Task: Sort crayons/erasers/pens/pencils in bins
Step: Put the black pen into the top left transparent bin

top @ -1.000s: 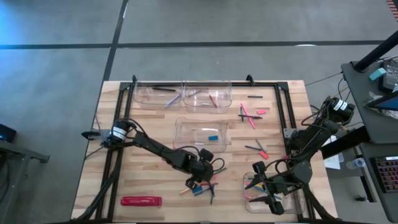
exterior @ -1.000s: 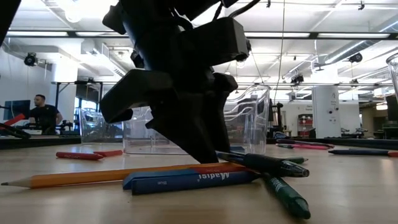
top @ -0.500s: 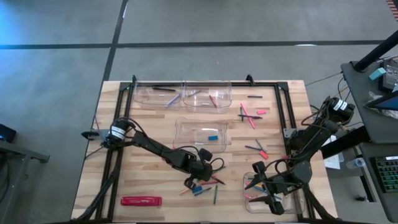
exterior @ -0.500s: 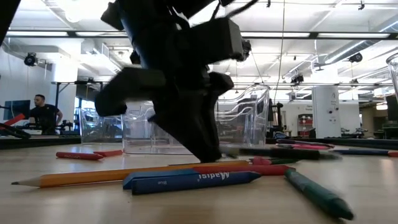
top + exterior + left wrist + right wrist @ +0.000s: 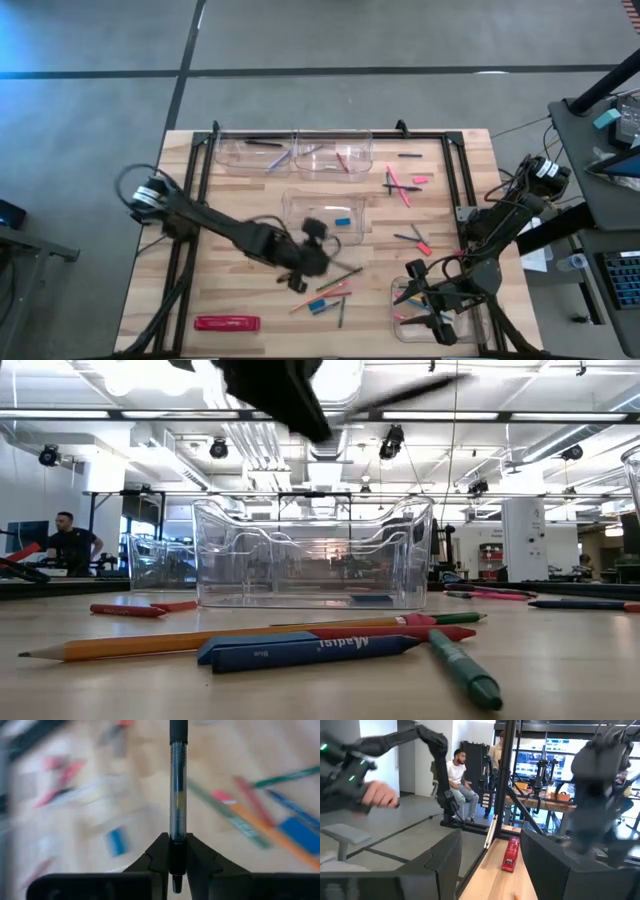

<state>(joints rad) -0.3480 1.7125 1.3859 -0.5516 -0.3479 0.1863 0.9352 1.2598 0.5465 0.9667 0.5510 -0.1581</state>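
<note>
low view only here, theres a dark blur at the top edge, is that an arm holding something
observer: Yes. The left wrist view shows the left end effector shut on a clear-barrelled pen with a black grip.
operator: where is it over the table
observer: From above, it is at the near edge of the middle clear plastic bin, with the loose pile of pencils and crayons just nearer than it.
operator: and the other arm
observer: The right end effector is over the clear plastic bin at the near right corner, open with nothing between its fingers.
</note>
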